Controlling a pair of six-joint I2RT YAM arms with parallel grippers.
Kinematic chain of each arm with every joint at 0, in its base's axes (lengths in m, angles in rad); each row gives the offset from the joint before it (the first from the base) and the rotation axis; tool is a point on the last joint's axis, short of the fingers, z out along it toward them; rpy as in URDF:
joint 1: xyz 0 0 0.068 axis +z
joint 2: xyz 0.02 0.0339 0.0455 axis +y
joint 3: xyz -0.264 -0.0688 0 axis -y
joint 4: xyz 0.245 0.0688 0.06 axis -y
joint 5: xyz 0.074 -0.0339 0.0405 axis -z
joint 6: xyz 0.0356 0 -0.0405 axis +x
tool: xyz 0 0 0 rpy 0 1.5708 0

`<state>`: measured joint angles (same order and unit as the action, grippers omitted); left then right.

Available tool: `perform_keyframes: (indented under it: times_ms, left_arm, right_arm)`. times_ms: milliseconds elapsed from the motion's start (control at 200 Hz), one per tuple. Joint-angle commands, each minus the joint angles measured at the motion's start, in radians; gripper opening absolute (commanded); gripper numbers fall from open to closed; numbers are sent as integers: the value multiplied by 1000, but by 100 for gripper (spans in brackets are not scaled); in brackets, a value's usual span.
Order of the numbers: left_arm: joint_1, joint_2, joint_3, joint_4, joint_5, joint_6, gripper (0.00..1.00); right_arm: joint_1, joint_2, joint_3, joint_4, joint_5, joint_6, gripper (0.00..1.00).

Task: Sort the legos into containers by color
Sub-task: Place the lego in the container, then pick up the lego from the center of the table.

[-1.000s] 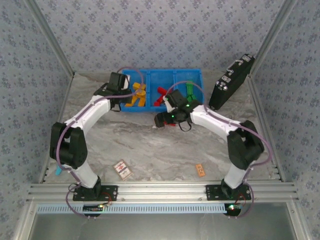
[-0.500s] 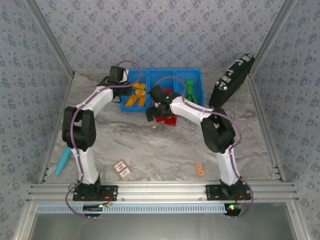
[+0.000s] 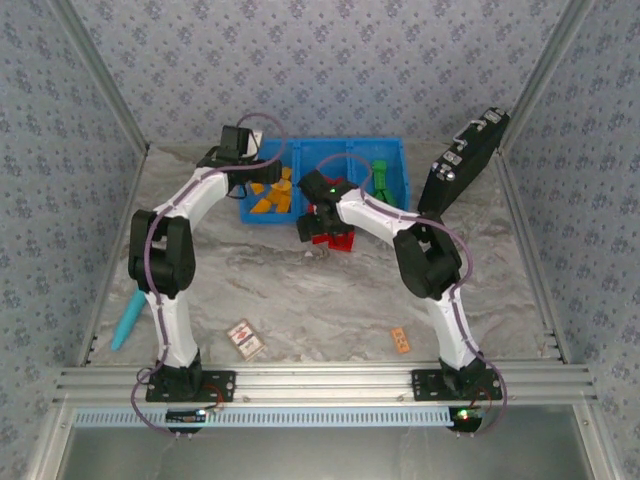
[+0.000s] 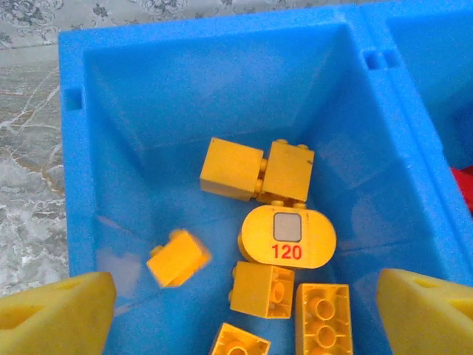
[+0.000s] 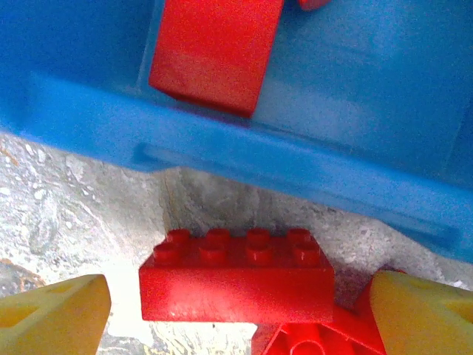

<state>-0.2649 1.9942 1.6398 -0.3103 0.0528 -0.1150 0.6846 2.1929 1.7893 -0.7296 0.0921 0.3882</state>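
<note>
Overhead, the left arm [image 3: 195, 200] stretches toward the far left of the bench [image 3: 300, 290], its wrist above the left compartment [image 4: 222, 96] of the blue bin [image 3: 320, 145]. The left gripper [image 4: 240, 314] is released, its yellow fingers [image 4: 55, 314] wide apart with nothing between them. Below lie orange-yellow legos [image 4: 255, 171]. An oval one [image 4: 288, 237] bears a grey square and a red "120", and a small one [image 4: 177, 257] is blurred.

The right arm [image 3: 375, 212] folds sharply, its wrist at the bin's near wall. The right gripper [image 5: 236, 314] is likewise released, straddling a red lego [image 5: 236, 285] with eight studs showing. That lego is on the bench just outside the middle compartment [image 5: 355, 89], where another red lego [image 5: 214, 52] lies. Green legos [image 3: 381, 178] sit in the right compartment [image 3: 393, 160].
</note>
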Motion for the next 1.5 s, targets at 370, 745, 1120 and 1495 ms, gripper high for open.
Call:
perform_keyframes:
  times_ms: [370,745,1120,1495]
  left_arm:
    - [-21,-389,-83,-105,8,69,90]
    - [78,-819,-325,-250,-51,123,92]
    - [165,-1025,-519,-178,-8,142,97]
    - [164,-1040,-545,-159,13,154,99]
  right_arm:
    - [0,79,64,-45,47,23,72]
    - [9,57,44,-94,90,15,59]
    - [24,-134,93,-160,9,55,57]
    - [-70,41,413,-156,73,-78,59]
